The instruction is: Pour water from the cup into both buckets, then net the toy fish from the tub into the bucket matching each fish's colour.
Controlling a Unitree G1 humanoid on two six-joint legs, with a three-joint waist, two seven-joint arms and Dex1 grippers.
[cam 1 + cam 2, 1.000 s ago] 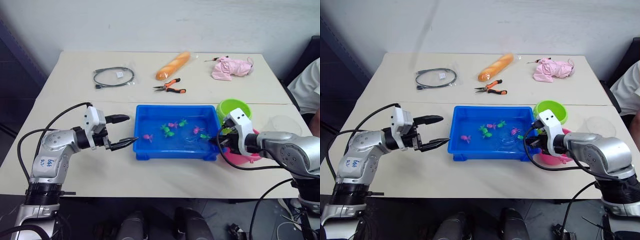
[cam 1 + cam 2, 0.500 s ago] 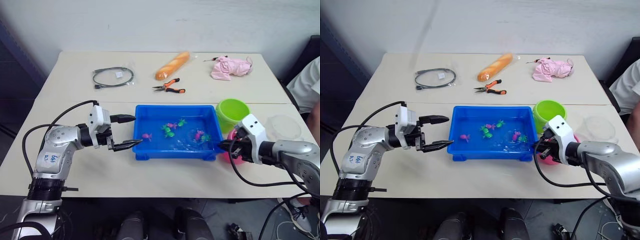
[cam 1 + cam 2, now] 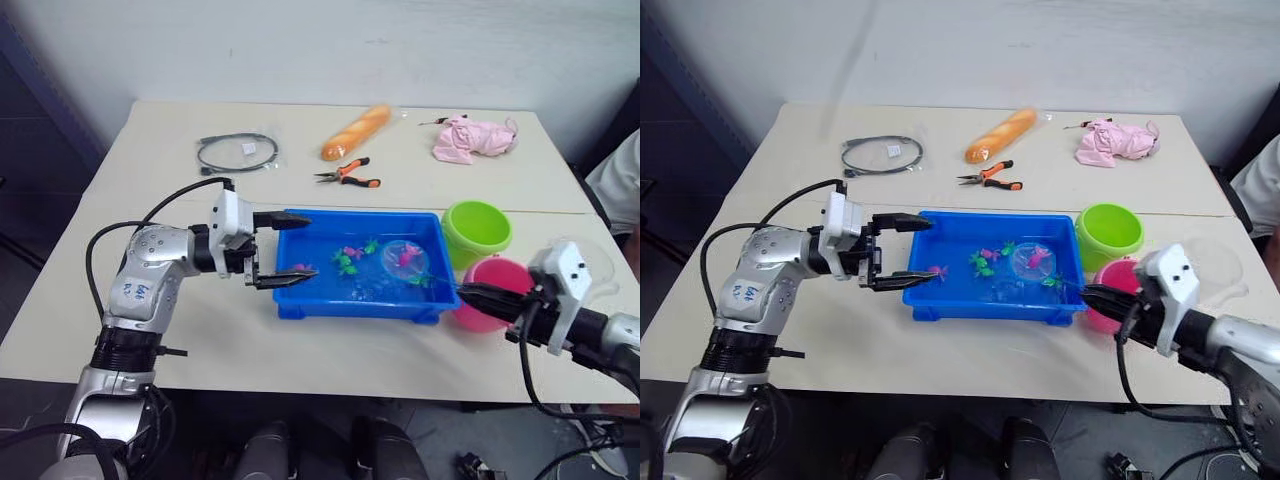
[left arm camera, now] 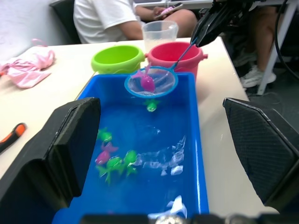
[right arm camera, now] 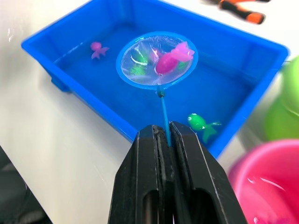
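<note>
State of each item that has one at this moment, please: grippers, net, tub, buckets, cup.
Right gripper: shut on the net's handle.
Left gripper: open, fingers at the tub's left end.
Net: lifted over the tub, one pink fish in it.
Tub: holds water and loose fish.
Pink bucket: upright, water inside.
Green bucket: upright; contents unclear.
Cup: upright to the right of the pink bucket.
</note>
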